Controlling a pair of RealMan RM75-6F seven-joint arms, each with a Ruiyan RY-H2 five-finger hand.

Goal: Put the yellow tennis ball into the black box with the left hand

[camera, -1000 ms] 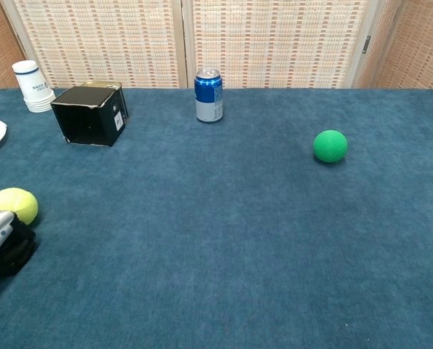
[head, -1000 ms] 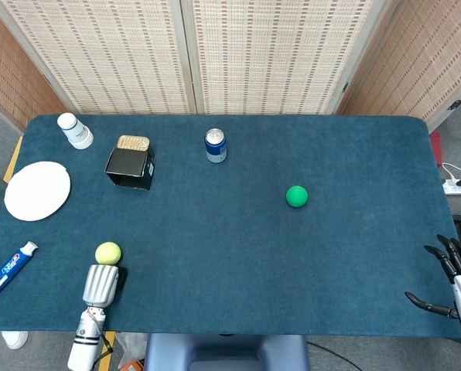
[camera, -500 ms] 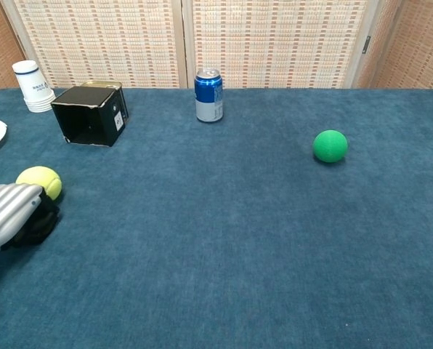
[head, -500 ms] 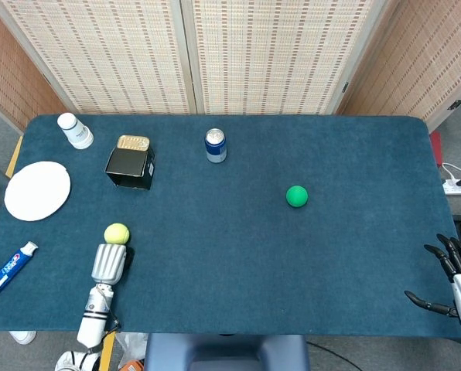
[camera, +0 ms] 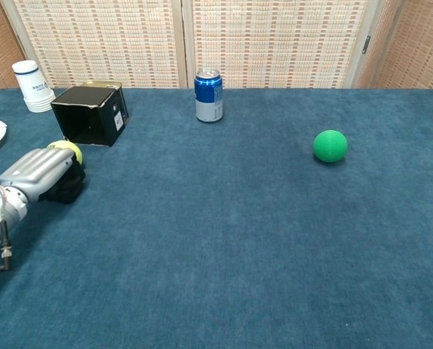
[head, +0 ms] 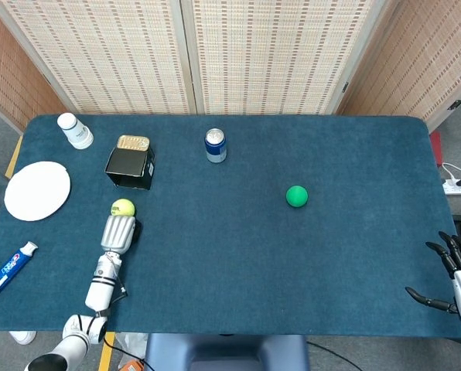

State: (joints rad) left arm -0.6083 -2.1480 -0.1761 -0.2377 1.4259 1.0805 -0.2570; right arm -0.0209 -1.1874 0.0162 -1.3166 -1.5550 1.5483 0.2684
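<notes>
Sitting on the blue table cloth (head: 238,255), the yellow tennis ball (head: 123,207) is lying just in front of the black box (head: 130,168), near it but not touching as far as the head view shows. The ball is right at the knuckles of the left hand (head: 118,233). In the chest view the ball (camera: 67,150) is peeking out just beyond the silver back of that hand (camera: 41,173), half hidden by it. Fingers are curled under the hand in a closed fist behind the ball. The forearm is stretching back to the near left edge of the table.

The box is lying on its side, its open mouth facing the near edge in the chest view (camera: 91,115). A gold tin (head: 133,143) is sitting just behind the box, touching or nearly so.

Further out: a blue can (head: 215,145) is standing upright to the right of the box, well apart. A stack of white paper cups is standing at the far left corner. A white plate (head: 37,190) is lying left of the box, and a toothpaste tube (head: 7,273) is resting at the near left edge. A green ball (head: 296,195) is lying alone, right of centre.

The right hand (head: 456,277) is hanging at the near right corner, fingers spread apart, holding nothing.
</notes>
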